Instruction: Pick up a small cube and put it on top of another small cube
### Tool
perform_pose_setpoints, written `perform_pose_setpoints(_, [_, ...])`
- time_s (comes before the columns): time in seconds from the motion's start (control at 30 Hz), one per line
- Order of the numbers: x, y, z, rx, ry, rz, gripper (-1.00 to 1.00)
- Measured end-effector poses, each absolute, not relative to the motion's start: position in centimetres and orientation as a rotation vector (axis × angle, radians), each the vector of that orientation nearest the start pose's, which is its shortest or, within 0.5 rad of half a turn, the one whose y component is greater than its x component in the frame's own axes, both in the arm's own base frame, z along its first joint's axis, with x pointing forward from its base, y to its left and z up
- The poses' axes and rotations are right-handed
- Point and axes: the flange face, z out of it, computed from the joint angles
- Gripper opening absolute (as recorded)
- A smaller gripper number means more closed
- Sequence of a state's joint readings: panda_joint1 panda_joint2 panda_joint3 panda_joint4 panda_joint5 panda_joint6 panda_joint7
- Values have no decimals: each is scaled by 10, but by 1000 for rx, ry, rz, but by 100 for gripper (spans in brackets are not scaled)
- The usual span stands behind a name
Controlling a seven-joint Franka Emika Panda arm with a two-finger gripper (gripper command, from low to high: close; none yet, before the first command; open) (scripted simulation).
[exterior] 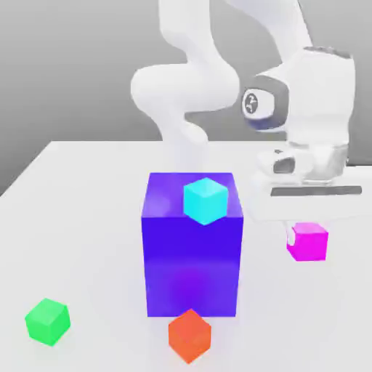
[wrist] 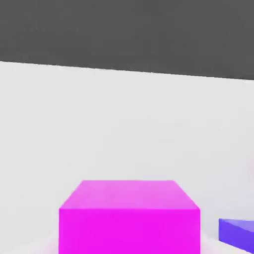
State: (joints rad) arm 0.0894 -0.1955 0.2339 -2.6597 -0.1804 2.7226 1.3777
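Observation:
The small cube (exterior: 307, 241), glossy magenta, is at the exterior view's right, just under my white hand. My gripper (exterior: 309, 222) reaches down onto its top and is shut on it. In the hand view the small cube (wrist: 130, 218) looms close, centred in front of the camera. I cannot tell whether it still touches the table. The other small cube (exterior: 48, 321), bright green, lies on the table at the exterior view's lower left, far from the gripper, on the other side of the big blue-purple cube.
A big blue-purple cube (exterior: 192, 243) stands mid-table with a cyan small cube (exterior: 206, 200) on top; its corner (wrist: 238, 234) appears in the hand view. An orange-red small cube (exterior: 189, 335) lies in front of it. The white table (exterior: 87, 240) spreads around them.

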Motion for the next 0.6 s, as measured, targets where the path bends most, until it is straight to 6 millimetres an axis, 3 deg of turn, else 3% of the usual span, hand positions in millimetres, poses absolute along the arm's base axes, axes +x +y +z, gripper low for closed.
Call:
perform_pose_setpoints(0.1, [442, 70, 325, -2568, 1614, -350, -100])
perform_pose_setpoints(0.2, [455, -9, 306, -2397, 1901, -260, -100])
perform_pose_setpoints(0.3, [447, -121, 280, -2116, 2259, -153, -100])
perform_pose_setpoints(0.4, [419, -222, 249, -1809, 2555, -34, -100])
perform_pose_setpoints(0.53, [414, -241, 199, -1750, 2607, -3, -100])
perform_pose_setpoints(0.57, [414, -241, 187, -1748, 2609, -2, 100])
perform_pose_setpoints(0.6, [414, -241, 187, -1748, 2609, -2, 100])
